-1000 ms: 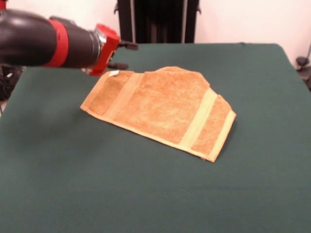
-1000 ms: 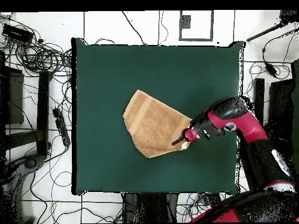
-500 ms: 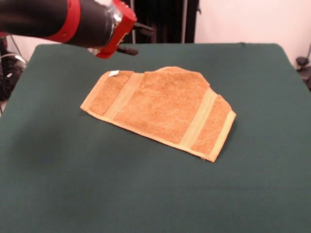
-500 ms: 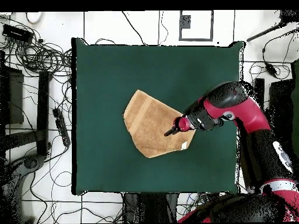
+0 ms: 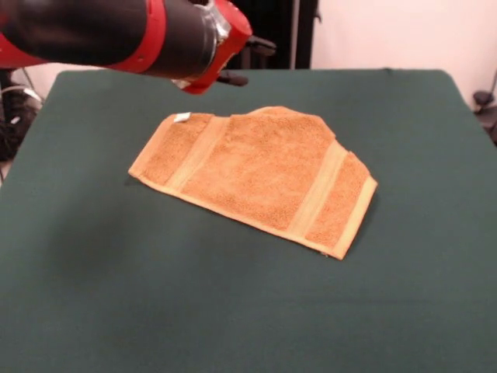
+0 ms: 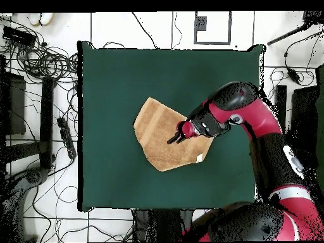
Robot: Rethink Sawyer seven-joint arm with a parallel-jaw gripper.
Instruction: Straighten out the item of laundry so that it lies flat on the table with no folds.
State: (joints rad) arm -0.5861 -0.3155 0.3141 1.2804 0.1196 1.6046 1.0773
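Observation:
The golden-orange towel [image 5: 260, 175] lies in the middle of the dark green table [image 5: 116, 295]. Its outline is uneven, with the far edge folded over, paler bands near both ends and a small white label [image 5: 182, 117] at its far left corner. My gripper [image 5: 247, 62] is in the air above the towel's far edge, its two dark fingers apart with nothing between them. In the overhead view the gripper [image 6: 173, 137] hangs over the middle of the towel [image 6: 158, 130], and the red and black arm [image 6: 247, 114] reaches in from the right across the table [image 6: 126, 82].
The black pedestal [image 5: 272, 31] stands behind the table's far edge. Cables [image 6: 38, 57] and black equipment [image 6: 47, 120] lie on the floor round the table. A black frame [image 6: 212, 28] lies on the floor beyond the table's top edge.
My arm has swung from beside the towel's label corner to above the towel's middle, and risen a little. The towel has not moved.

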